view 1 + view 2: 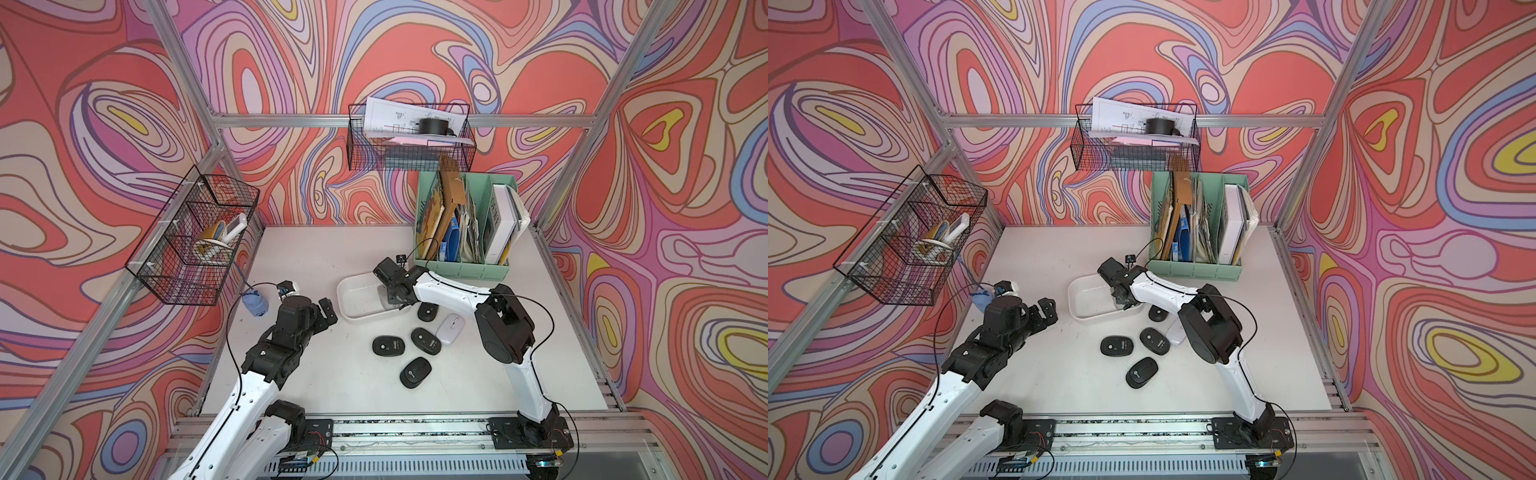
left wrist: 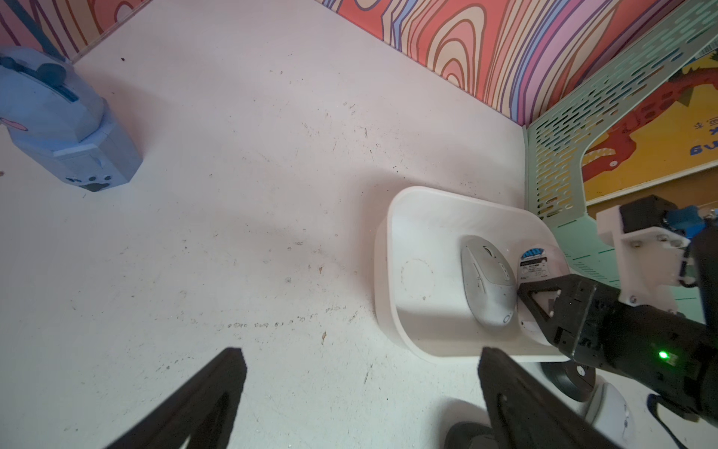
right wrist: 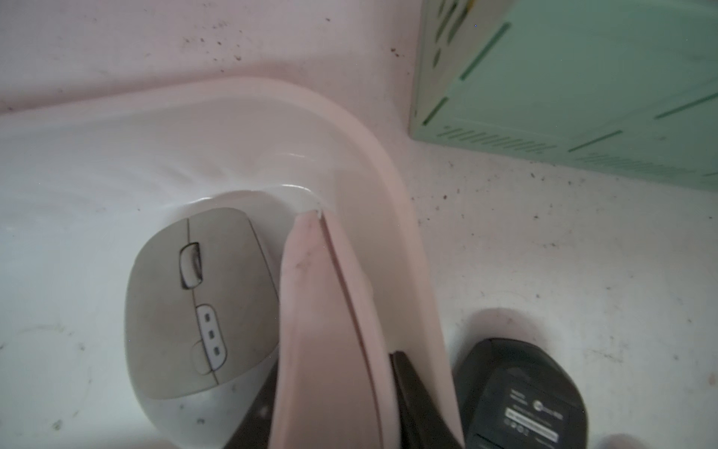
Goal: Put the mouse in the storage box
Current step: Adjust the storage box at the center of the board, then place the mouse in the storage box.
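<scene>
The storage box [image 1: 345, 300] [image 1: 1076, 300], a shallow white tub, sits mid-table. A grey-white mouse [image 2: 485, 287] [image 3: 186, 311] lies inside it. My right gripper [image 1: 395, 297] [image 1: 1123, 300] [image 3: 332, 373] reaches down into the box, shut on a white mouse [image 3: 318, 311] held on edge between the grey mouse and the box wall [image 3: 369, 155]. Its labelled underside [image 2: 534, 264] shows in the left wrist view. My left gripper [image 1: 328, 309] [image 1: 1048, 309] [image 2: 361, 353] hovers open left of the box [image 2: 382, 272], holding nothing.
Several black mice [image 1: 388, 345] and a white one [image 1: 450, 328] lie on the table right of and in front of the box. A mint-green file organizer [image 1: 465, 266] stands behind it. A blue sharpener [image 1: 255, 305] sits far left. Black wire baskets [image 1: 195, 249] hang on the walls.
</scene>
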Available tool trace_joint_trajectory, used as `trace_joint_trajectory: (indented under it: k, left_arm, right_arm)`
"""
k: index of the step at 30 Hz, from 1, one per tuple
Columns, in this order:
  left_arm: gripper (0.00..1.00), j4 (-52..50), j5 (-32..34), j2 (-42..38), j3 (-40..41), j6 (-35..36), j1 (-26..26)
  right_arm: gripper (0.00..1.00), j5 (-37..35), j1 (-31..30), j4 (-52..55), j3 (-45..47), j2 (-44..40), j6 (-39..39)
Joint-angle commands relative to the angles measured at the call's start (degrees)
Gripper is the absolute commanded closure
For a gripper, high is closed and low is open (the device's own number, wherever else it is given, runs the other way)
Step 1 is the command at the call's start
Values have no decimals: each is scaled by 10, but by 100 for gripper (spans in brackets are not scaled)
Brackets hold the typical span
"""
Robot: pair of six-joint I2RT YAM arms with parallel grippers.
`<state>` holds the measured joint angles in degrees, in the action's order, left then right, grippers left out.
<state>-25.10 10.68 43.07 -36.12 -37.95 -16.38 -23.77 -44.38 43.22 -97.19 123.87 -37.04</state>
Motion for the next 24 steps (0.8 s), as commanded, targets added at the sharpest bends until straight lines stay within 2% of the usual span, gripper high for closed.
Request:
trace_joint_trajectory:
  k: [1, 8, 12, 15, 24]
  left_arm:
    - [1, 9, 0, -2, 8, -3, 5]
    - [1, 15, -5, 3, 14, -7, 5]
    - [1, 11, -2, -2, 14, -6, 5]
    - [1, 8, 5, -8, 16, -6, 5]
    - [1, -12, 37, -55, 24, -16, 5]
  right_arm:
    - [68, -34, 6, 9, 19, -44, -1]
    - [69, -21, -1, -4, -2, -56, 51]
    - [70, -40, -28, 1, -40, -34, 99]
    - [70, -20, -50, -10, -62, -22, 121]
    - [68, -14, -88, 29, -170, 72, 142]
